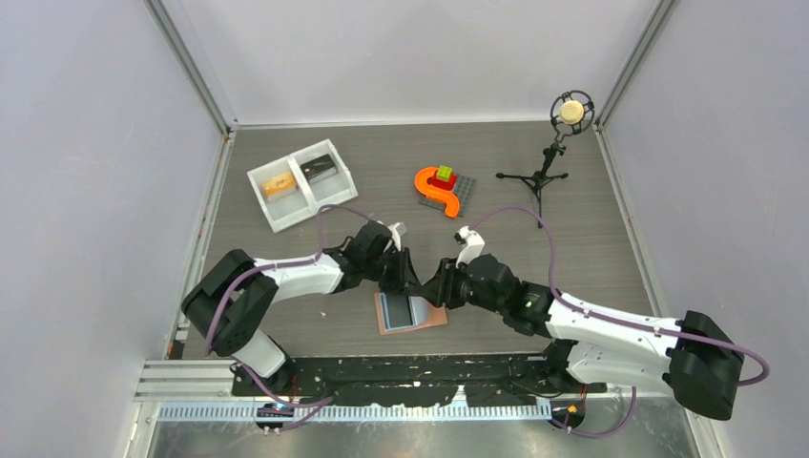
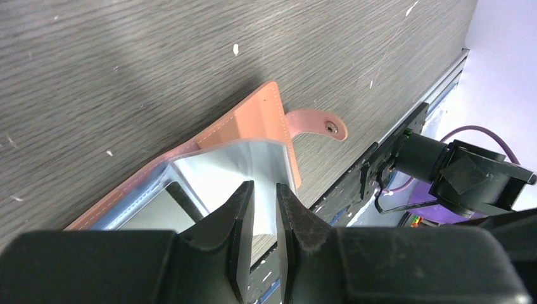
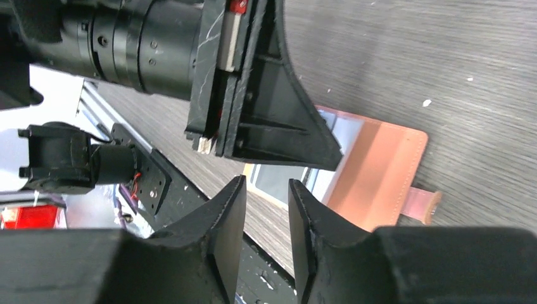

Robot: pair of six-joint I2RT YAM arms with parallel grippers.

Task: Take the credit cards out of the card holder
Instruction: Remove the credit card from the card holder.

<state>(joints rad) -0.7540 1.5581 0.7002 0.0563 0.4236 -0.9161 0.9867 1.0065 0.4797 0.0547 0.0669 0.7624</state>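
Top external shows the card holder spread on the desk near its front edge. My left tool is slightly open at its blue pocket layer, crowding the slightly spread, empty right tool. A white tray, an orange toy and a microphone stand sit well behind.

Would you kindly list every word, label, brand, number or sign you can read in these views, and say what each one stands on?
No text can be read in any view.
The card holder: plain salmon outside, light blue pockets, no print visible.
The things in the white tray: too small to show any lettering.
The red part at the lower left of the right wrist view: blurred, no legible marking.
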